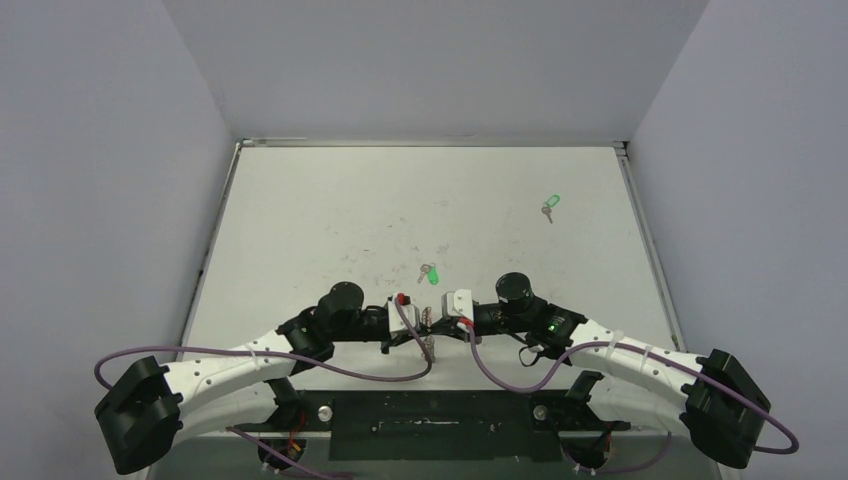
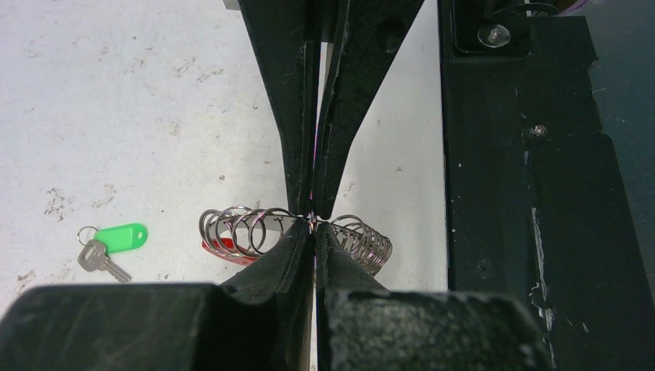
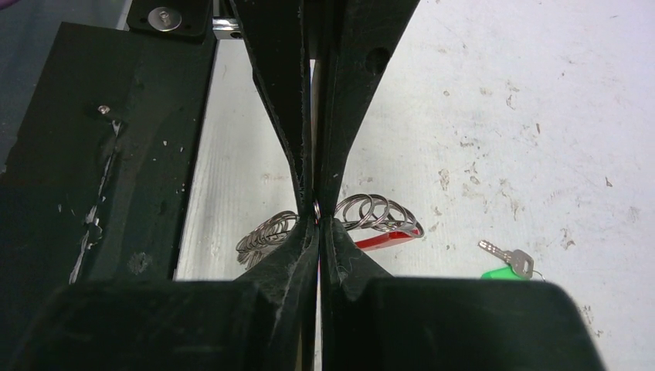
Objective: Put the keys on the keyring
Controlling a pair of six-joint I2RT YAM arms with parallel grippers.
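Left gripper [image 2: 314, 239]: I see it clamped on the keyring [image 2: 246, 229];
Right gripper [image 3: 318, 233]: pinching that same keyring (tip to tip with the left);
Keys [image 1: 429, 273]: green-tagged, loose on the counter [image 1: 330, 210], just beyond both grippers.

You're seeing: keyring [image 2: 239, 229] – bright polished metal wire coils, one glossy red plastic segment | keys [image 2: 104, 259] beside keyring – dull silver metal, glossy green plastic tag | table [image 2: 116, 116] under keyring – matt white, scuffed, speckled | left gripper [image 2: 314, 229] fingers [image 2: 282, 259] at keyring – matt black, grainy | plate [image 2: 525, 193] beside keyring – black, scratched.
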